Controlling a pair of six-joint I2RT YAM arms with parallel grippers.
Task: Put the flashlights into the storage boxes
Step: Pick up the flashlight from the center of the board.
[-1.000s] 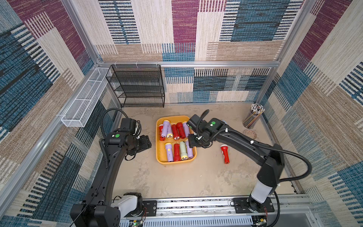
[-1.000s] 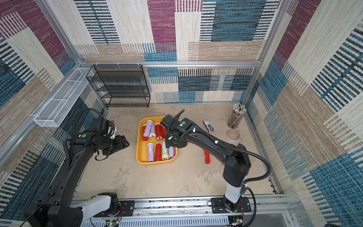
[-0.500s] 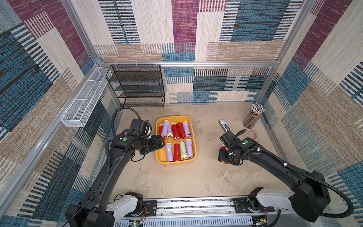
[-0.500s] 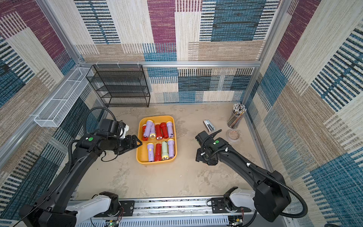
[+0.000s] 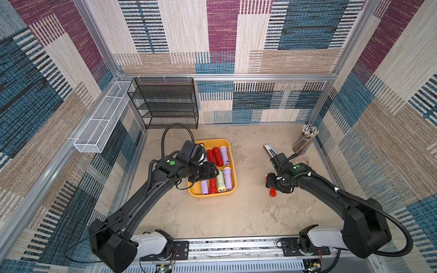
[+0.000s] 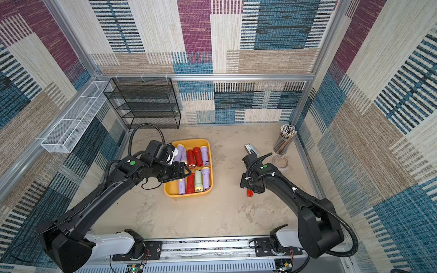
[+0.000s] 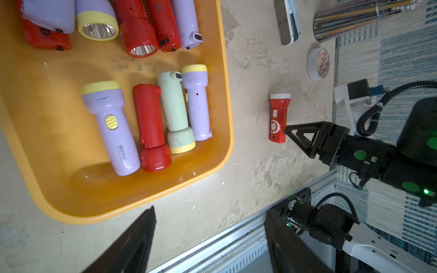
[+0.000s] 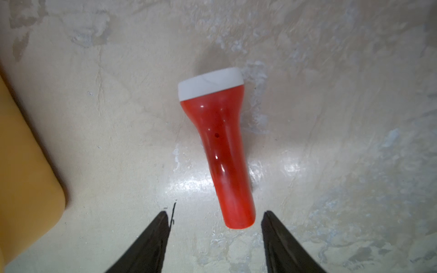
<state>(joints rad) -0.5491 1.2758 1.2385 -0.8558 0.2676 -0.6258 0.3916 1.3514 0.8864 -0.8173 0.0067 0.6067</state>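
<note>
You had five lilac flashlights (image 7: 111, 127), four all-red flashlights (image 7: 150, 123), one pale green flashlight (image 7: 175, 104), one white-headed red flashlight (image 7: 277, 118): eleven total. Also one yellow-orange tray (image 7: 59, 132), one stapler (image 7: 287, 21), one tape roll (image 7: 318, 63), one pencil cup (image 7: 354, 16).

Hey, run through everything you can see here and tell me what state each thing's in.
Tray: on the table, holding flashlights.
Flashlights in the tray: lying on their sides.
Red flashlight: lying on the table outside the tray, not gripped.
Right gripper: open, at the red flashlight's tail end.
Left gripper: open, empty, above the tray.
Pencil jar: standing, full of pencils.
Tape roll: lying flat.
</note>
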